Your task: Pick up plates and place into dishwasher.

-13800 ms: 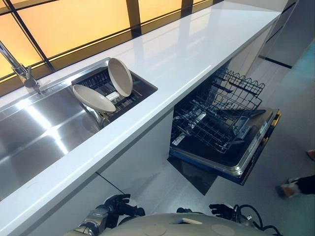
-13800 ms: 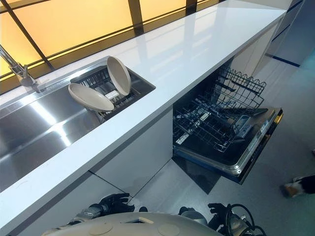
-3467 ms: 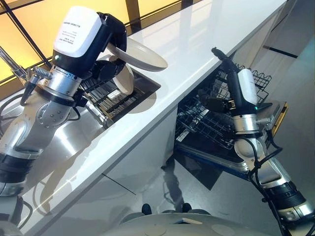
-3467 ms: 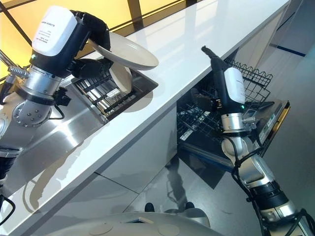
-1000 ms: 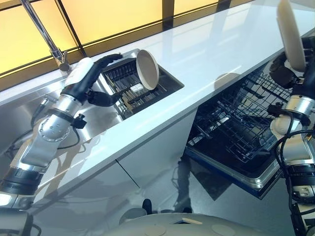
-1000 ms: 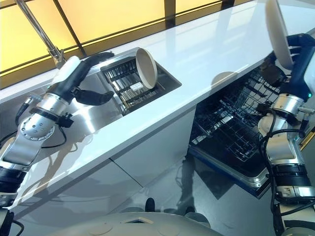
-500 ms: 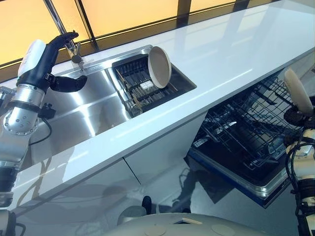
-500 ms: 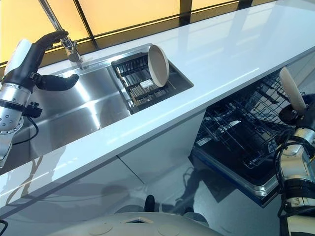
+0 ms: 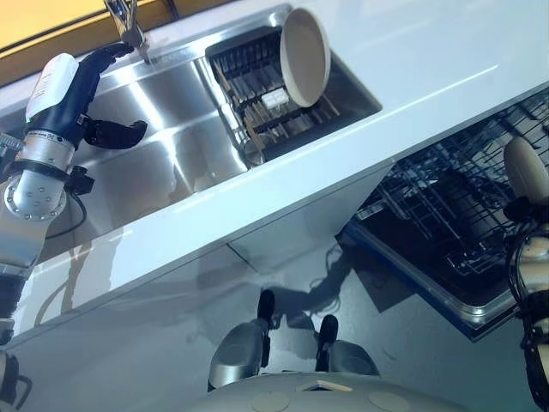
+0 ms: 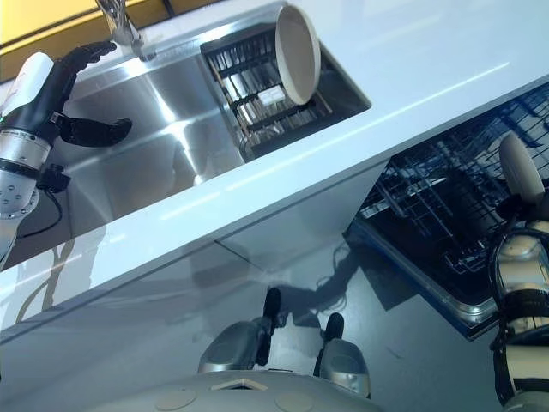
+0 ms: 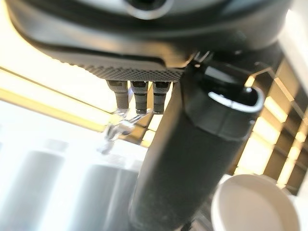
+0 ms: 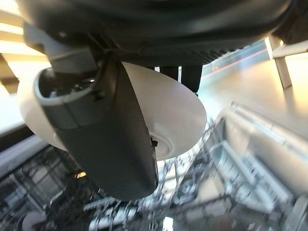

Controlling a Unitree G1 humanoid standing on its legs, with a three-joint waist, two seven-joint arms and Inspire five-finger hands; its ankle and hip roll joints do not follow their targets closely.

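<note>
Lowered since a second ago, our right hand [image 12: 110,139] grips one plate [image 9: 525,169] just above the dishwasher rack [image 9: 446,206], ready to slot, while our left hand [image 9: 81,94] hovers open over the sink [image 9: 180,154], second plate [image 9: 305,57] waiting there.

**Lighting and picture quality**

Warm amber light enters from the window [image 9: 51,26] behind the sink [image 9: 180,163]. The steel basin carries bright glare streaks, and a pale highlight band crosses the glossy white table [image 9: 446,81]. The floor [image 9: 377,318] mirrors soft, dark reflections. The dishwasher [image 10: 446,223] interior lies in shade. Both wrist views are blurred: the left hand [image 11: 192,144] and right hand [image 12: 110,139] appear as dark, defocused masses against overexposed backgrounds.
</note>
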